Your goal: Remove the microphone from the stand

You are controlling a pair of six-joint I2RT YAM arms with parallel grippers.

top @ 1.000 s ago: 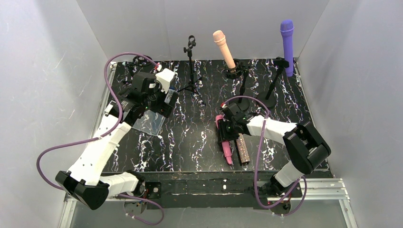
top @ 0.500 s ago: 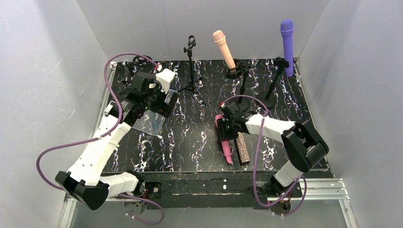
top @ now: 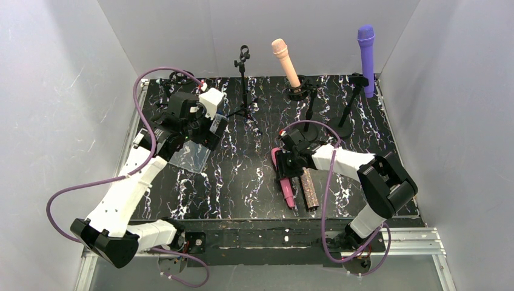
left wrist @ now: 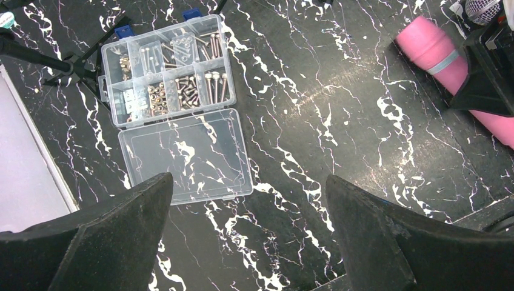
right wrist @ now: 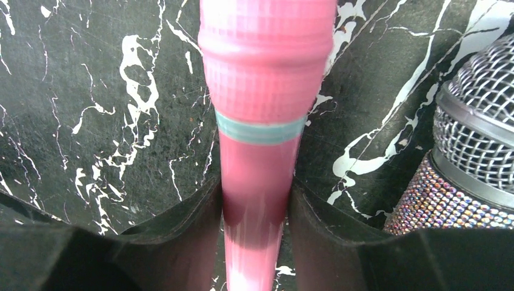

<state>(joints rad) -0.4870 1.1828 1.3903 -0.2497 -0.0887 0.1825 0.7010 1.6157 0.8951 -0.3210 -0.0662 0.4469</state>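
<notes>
Judging by the layout, the pink microphone (top: 287, 185) is off its stand and laid flat on the table (top: 242, 182). Its long axis runs roughly far-to-near, with the head end far and the tail toward the near edge. The right gripper (right wrist: 255, 195) is closed around the handle just below the teal band. The fingers (right wrist: 182, 230) are seen against both sides with no gap, and the grip is taken square to the long axis.

A glitter microphone (right wrist: 451, 194) lies parallel, just beside the pink one on its right. So a straight-up retreat after letting go is judged safer than any sideways pull.

The left gripper (left wrist: 247, 179) is held wide apart with nothing in it, over a parts box (left wrist: 163, 73) and well apart from the microphone. The right arm is clearly the nearer one.

At the back, an empty stand (top: 243, 79) is seen. A peach microphone (top: 285, 60) and a purple microphone (top: 367, 57) are seated in their own stands.
</notes>
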